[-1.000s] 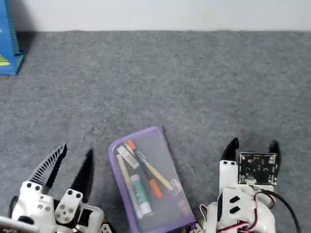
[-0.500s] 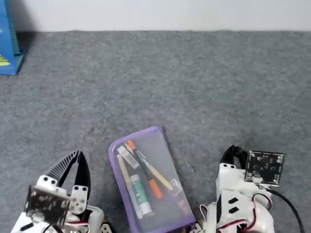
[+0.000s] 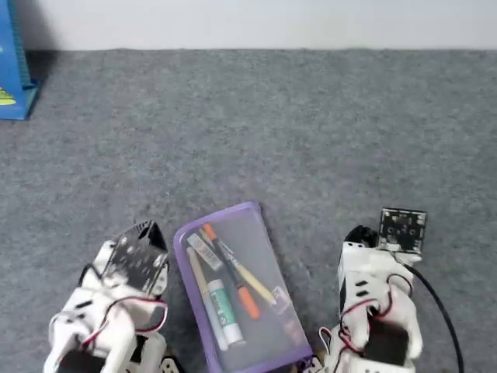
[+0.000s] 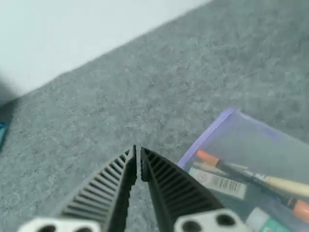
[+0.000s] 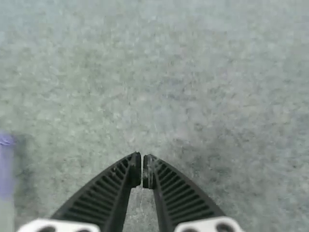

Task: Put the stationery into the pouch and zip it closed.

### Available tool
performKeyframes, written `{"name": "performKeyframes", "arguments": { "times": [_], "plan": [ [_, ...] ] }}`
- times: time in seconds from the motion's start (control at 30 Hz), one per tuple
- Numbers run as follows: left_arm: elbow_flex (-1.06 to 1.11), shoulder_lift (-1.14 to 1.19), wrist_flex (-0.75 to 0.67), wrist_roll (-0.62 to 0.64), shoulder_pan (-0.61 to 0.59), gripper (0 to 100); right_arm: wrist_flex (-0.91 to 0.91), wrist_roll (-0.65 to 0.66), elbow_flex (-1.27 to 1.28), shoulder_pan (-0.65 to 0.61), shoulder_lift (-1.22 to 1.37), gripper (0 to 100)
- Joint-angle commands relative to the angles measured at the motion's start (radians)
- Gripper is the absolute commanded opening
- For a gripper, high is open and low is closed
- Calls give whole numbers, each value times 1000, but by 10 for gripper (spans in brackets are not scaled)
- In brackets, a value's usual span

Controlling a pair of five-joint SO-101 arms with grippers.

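Observation:
A clear pouch with purple trim lies flat on the grey carpet near the front edge, with pens, a pencil and a glue stick inside it. The pouch also appears in the left wrist view, stationery visible through its side. My left gripper is shut with nothing in it, drawn back just left of the pouch, where the left arm sits. My right gripper is shut and empty over bare carpet, its arm to the pouch's right.
A blue box stands at the far left edge of the carpet. A white wall runs along the back. Wide open carpet lies beyond the pouch.
Both grippers have shut from open and both arms have folded back toward the front edge. The pouch has not moved.

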Motion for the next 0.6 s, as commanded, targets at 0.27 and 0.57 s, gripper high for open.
{"name": "performKeyframes", "arguments": {
  "times": [0.27,0.57],
  "plan": [
    [358,-11,-334,-9,-236,12,-216,-9,198,-21,-7,8],
    [460,-9,-301,-8,-262,13,-74,-9,199,-119,-7,9]
  ]
}}
